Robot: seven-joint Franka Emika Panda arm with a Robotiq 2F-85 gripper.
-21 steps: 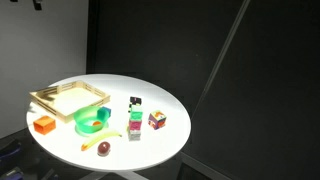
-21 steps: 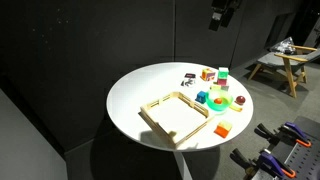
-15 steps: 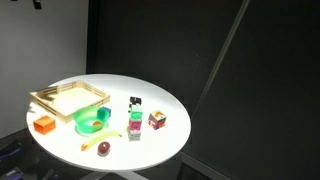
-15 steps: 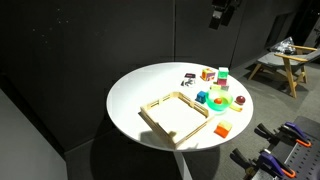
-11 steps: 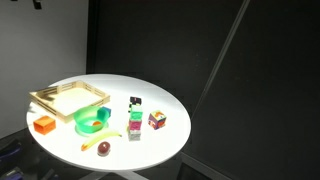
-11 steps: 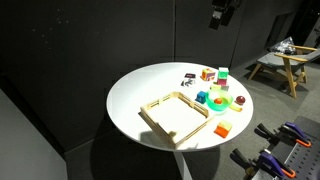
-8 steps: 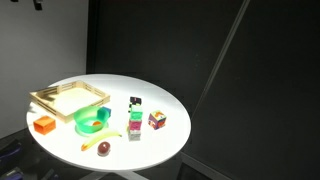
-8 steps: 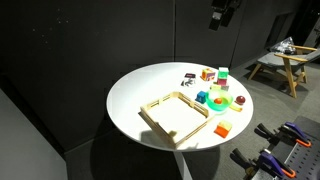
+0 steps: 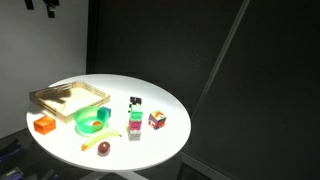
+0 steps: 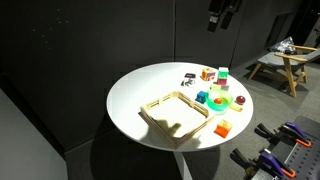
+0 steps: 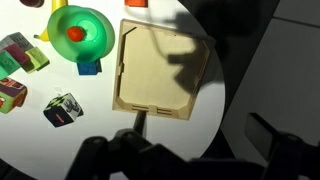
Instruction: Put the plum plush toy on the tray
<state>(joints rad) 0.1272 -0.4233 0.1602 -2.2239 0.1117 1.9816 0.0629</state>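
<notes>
I am hanging my tool (image 10: 221, 17) high above the tabletop (image 10: 145, 85), jaws spread wide and gripping nothing, since from up here I am reading the whole layout before committing to a descent. The plum plush toy (image 9: 103, 148) is sitting on the tabletop close to its edge, just beside the banana (image 9: 107, 133) and well apart from the tray (image 9: 70, 97), with the green bowl (image 9: 91, 120) lying between them. The tray is lying flat with bare wood showing, ready to receive.

In the wrist view the tray is filling the middle while the toy is showing, cut off, at the top left of the picture, so I am judging that I need to travel across past the bowl first. I am expecting the soft ball to squash under wide jaws, and the neighbouring banana is risking a nudge.
</notes>
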